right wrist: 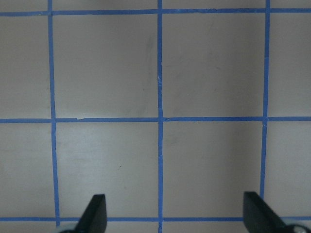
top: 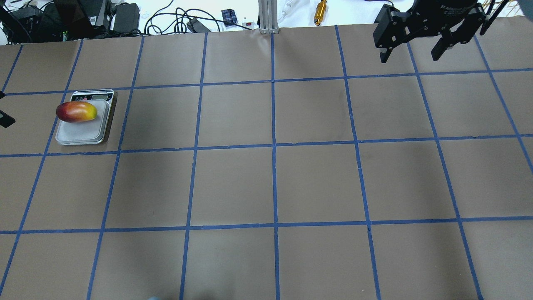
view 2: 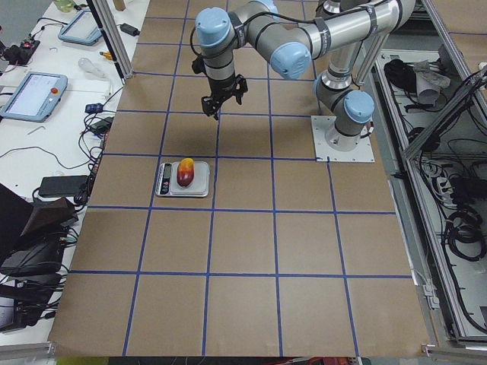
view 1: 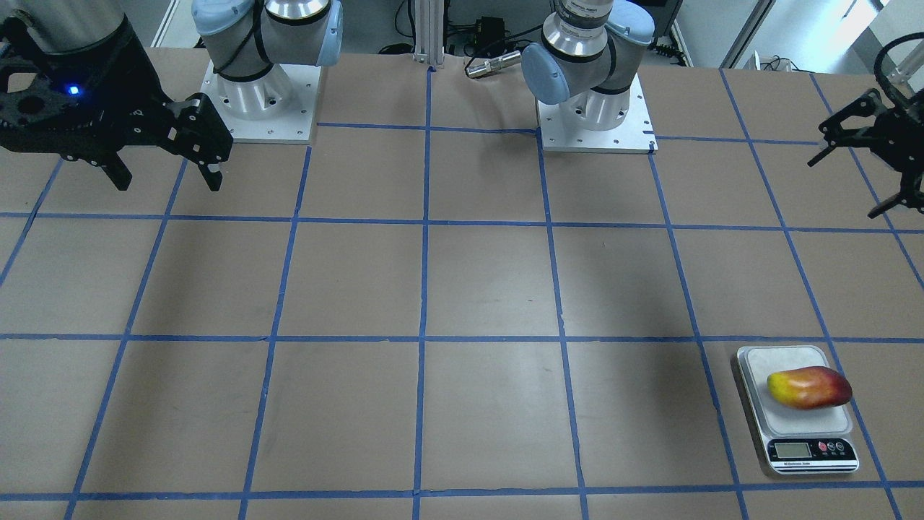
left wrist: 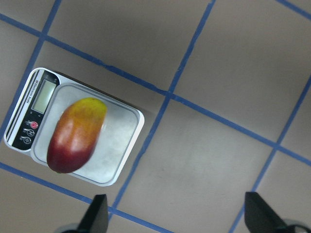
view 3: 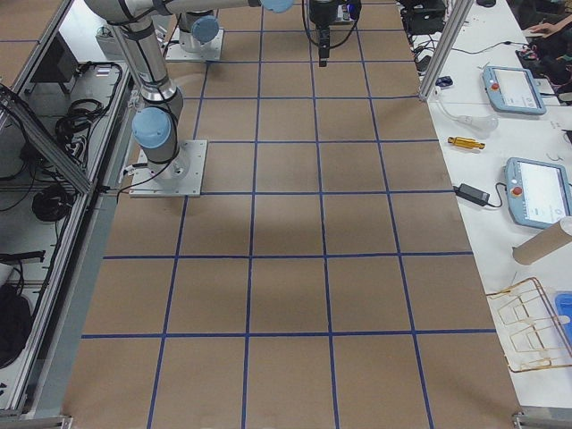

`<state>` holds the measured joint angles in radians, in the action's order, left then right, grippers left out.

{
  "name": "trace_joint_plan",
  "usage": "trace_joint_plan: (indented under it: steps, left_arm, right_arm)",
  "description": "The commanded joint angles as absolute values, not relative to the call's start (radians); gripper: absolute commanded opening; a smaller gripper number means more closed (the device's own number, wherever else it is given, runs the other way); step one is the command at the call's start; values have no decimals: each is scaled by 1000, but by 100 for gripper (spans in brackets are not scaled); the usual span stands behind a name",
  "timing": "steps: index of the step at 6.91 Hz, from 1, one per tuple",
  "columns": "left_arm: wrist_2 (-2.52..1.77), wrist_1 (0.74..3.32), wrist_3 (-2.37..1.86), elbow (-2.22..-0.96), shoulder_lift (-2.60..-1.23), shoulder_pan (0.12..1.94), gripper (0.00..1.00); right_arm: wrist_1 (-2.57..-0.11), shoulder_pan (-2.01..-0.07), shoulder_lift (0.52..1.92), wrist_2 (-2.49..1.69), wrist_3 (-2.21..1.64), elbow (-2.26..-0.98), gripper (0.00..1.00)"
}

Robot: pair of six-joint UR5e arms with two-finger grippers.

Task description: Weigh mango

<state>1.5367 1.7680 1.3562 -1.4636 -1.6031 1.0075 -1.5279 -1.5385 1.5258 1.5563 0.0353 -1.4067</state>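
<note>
Mango (view 1: pixel 808 388) lying flat on kitchen scale (view 1: pixel 794 427), red end at platform edge. Left gripper (view 1: pixel 843 188) raised, well apart from it, fingers spread, gripping nothing. Right gripper (view 1: pixel 169 184) likewise spread, far across table (view 1: pixel 462 289).

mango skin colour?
The mango is yellow at one end, blending to dark red at the other; clearest in left wrist view.

overhead: high rear, looks down | front: opposite, steep | both share scale (view 1: pixel 787 423)
</note>
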Motion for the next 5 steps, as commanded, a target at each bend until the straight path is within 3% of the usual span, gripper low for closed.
trace_joint_plan:
  steps: [1, 5]
  left_arm:
    - [1529, 1801, 1043, -1515, -1528, 1026, 100]
    - [1522, 1746, 423, -1520, -1537, 1346, 100]
  right_arm:
    - [-1528, -1539, 1525, 1557, 35, -1407, 100]
    - [-1528, -1539, 1525, 1557, 35, -1407, 100]
